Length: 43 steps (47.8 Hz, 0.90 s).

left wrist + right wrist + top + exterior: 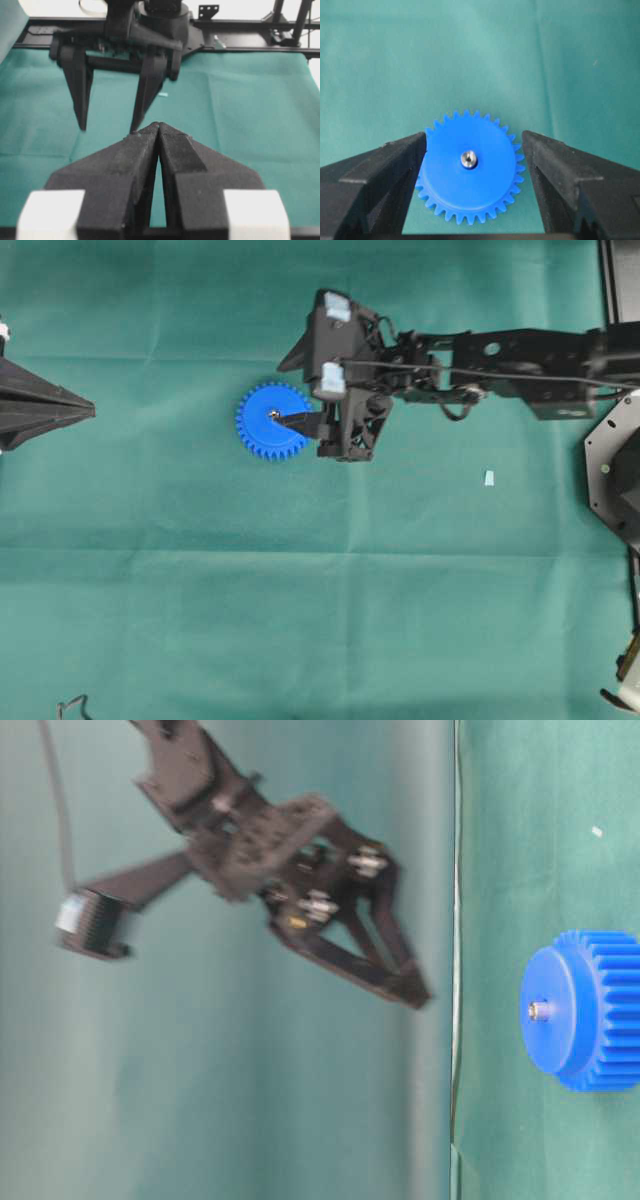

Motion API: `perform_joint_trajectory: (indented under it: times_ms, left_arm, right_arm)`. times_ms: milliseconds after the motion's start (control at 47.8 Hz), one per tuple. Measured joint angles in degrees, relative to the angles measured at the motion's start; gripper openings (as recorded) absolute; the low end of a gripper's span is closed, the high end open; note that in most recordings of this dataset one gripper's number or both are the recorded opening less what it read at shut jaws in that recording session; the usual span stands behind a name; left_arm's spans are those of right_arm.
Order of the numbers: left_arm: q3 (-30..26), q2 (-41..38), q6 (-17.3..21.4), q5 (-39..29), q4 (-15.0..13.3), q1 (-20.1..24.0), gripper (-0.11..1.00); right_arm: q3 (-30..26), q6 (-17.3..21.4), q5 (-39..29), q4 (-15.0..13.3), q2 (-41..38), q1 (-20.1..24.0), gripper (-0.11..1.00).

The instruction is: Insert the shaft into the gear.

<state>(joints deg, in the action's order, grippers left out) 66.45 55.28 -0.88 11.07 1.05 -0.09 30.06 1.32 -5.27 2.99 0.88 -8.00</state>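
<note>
Blue gear (pixel 273 421) lying flat on the green surface (pixel 300 590), a little toward 11 o'clock from the centre of the overhead view, with the silvery end of the shaft (pixel 468 159) standing in its centre hole; the wrist view shows the pin upright and seated, its tip just proud of the hub. Right end effector (pixel 474 165) spread wide and empty, one finger at 9 o'clock and the other at 3 o'clock of the gear, neither touching it; the table-level view shows it raised clear above the gear. Left end effector (pixel 159 131) closed with pads pressed together, holding nothing, parked at the 9 o'clock edge of the overhead view, well apart from the gear. A small pale scrap (pixel 489 478) lies at 3 o'clock, unrelated. Judged from this arrangement, insertion appears complete; only withdrawal of the right arm seems left.
</note>
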Motion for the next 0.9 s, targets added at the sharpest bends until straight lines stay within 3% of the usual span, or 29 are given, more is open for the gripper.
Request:
perform_joint_trajectory:
  times_ms: [314,899]
  left_arm:
    - [0.0,0.09,0.0,0.0,0.0,0.09,0.0]
    - [0.0,0.09,0.0,-0.35,0.0,0.09,0.0]
  right_arm:
    - [4.57,-0.09,-0.44,-0.09,9.32,0.09,0.85]
    - [20.3,0.0,2.37,-0.09,32.34,0.09,0.85]
